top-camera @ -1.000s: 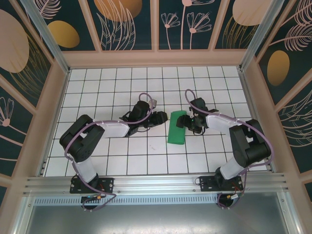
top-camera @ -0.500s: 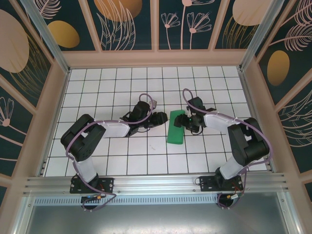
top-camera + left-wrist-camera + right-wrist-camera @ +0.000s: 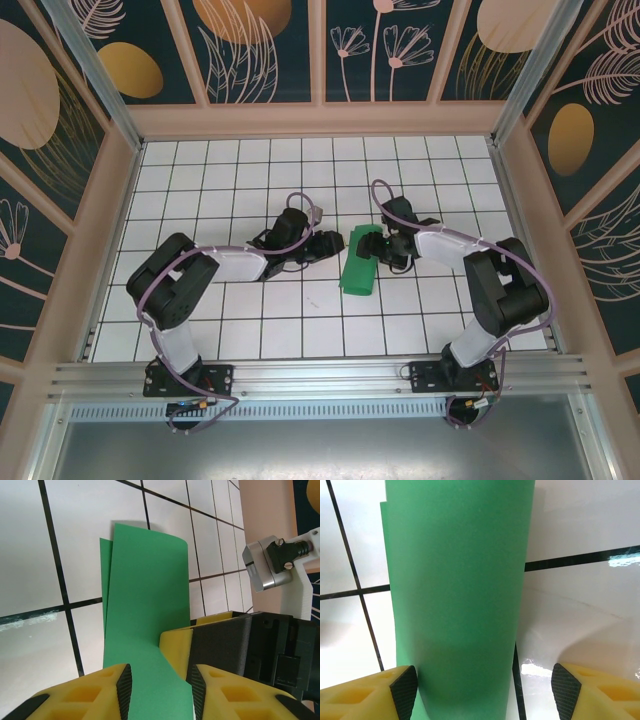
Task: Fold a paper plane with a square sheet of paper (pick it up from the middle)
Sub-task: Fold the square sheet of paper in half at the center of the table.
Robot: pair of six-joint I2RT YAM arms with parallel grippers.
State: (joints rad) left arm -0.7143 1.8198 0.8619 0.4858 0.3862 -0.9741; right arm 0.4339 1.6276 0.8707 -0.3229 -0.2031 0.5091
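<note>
Nudged left: thin green square paper sheet [image 3: 357,268], folded over once only, dart folds pending; left gripper [image 3: 159,677] part-open, right gripper [image 3: 484,680] wide astride it.

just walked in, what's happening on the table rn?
Both arms are working a green square sheet of paper, already folded over loosely. The left gripper is at its left edge, fingers part open with nothing between them. The right gripper is wide open on the right side, one finger at the paper's edge. No plane shape yet.

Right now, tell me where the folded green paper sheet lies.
In the top view, the folded green paper sheet lies mid-table on the white tiles, between the left gripper and the right gripper.
</note>
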